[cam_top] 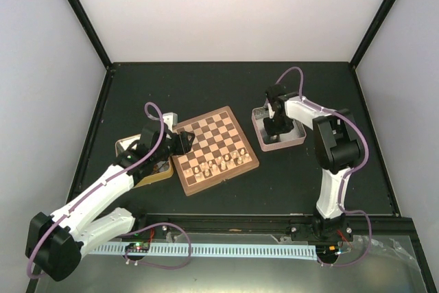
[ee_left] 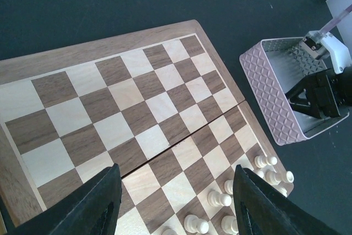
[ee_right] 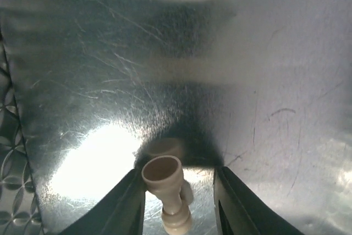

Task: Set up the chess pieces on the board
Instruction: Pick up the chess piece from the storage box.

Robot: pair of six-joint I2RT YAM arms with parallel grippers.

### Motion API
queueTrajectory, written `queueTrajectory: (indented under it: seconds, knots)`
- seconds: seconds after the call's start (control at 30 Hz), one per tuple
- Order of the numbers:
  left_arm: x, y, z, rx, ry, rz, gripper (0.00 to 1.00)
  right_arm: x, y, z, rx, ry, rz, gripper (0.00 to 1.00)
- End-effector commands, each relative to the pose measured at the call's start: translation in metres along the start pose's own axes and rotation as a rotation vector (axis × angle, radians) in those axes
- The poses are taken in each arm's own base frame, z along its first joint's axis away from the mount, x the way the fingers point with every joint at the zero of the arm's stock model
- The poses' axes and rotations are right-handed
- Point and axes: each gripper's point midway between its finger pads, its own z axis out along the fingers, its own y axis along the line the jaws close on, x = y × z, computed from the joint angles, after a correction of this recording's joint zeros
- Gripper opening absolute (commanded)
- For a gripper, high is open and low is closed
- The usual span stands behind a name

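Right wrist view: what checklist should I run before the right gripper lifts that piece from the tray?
1. Piece between the right gripper fingers: ok.
2. Both fingers touching the piece: not ok, there is a gap beside one finger.
3. Piece upright: not ok, it lies on its side.
4. Tray floor around the fingers free of other pieces: ok.
5. Left gripper open, holding nothing: ok.
6. Board has free squares: ok.

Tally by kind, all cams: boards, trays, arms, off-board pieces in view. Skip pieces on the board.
board: 1
trays: 2 (left one partly under the arm)
arms: 2
chess piece in right tray: 1
Total: 6
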Motion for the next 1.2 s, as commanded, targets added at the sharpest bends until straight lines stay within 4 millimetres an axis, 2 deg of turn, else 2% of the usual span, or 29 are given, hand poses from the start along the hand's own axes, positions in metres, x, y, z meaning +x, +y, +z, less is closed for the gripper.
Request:
queueTrajectory:
  seconds: [0.0,0.03,0.13,0.43,0.57,0.67,0.83,1.1,1.17]
  knots:
    - [-0.014,-0.006,-0.002,0.018,-0.039,0.003,0.57,-0.007,-0.007,0.010,0.051,-0.013,0.036,0.31]
    - [-0.014,-0.007,-0.003,0.018,-0.040,0.004,0.57,-0.009,-0.007,0.011,0.051,-0.019,0.042,0.27]
    - [-0.014,-0.007,-0.003,0.019,-0.041,0.004,0.57,-0.014,-0.006,0.011,0.045,-0.038,0.059,0.22]
    - [-0.014,-0.007,-0.004,0.020,-0.042,0.004,0.57,-0.024,-0.003,0.010,0.030,-0.070,0.113,0.15]
    - [-0.014,-0.009,-0.005,0.029,-0.042,0.005,0.58,-0.030,-0.002,0.002,0.015,-0.111,0.151,0.11]
    - [-0.014,-0.013,-0.005,0.054,-0.040,0.010,0.58,-0.042,0.004,-0.018,-0.034,-0.192,0.211,0.11]
    - [-0.016,-0.023,-0.008,0.111,-0.052,0.017,0.60,-0.062,0.020,-0.065,-0.183,-0.331,0.345,0.11]
    - [-0.020,-0.048,-0.020,0.259,-0.087,0.049,0.62,-0.067,0.060,-0.126,-0.536,-0.430,0.533,0.11]
    - [-0.020,-0.055,-0.024,0.305,-0.096,0.062,0.62,-0.069,0.075,-0.148,-0.643,-0.480,0.548,0.11]
